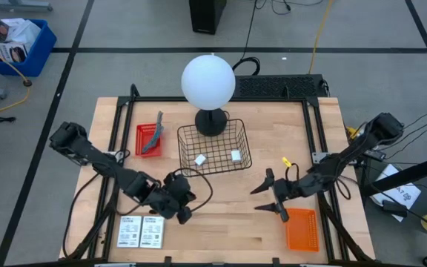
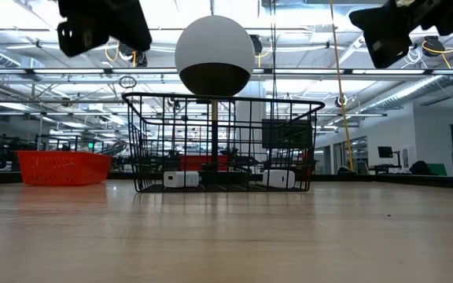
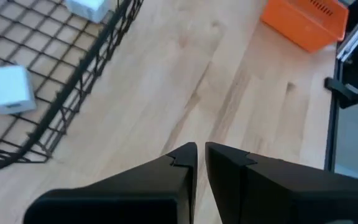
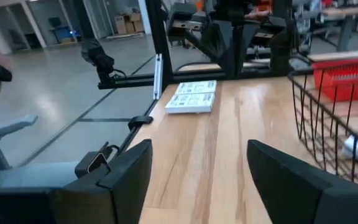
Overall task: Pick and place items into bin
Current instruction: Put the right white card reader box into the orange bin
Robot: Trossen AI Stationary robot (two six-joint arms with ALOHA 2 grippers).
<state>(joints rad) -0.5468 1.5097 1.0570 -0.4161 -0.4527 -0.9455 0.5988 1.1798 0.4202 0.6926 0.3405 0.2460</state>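
Two white blocks (image 1: 200,159) (image 1: 236,156) lie inside the wire basket (image 1: 213,168); two cards (image 1: 141,232) rest at the table's near-left edge. Left gripper (image 1: 181,215), fingers nearly pressed together, hovers beside the basket. Right gripper (image 1: 270,199) hangs spread wide, empty, by the orange bin (image 1: 302,230).

Bright overhead ceiling lights, soft shadows

black wire bin (image 1: 214,147), white blocks (image 1: 200,159) — red tray (image 1: 149,139)

Left gripper (image 1: 186,199) raised, fingers nearly closed, empty. Right gripper (image 1: 267,199) raised, fingers spread wide.
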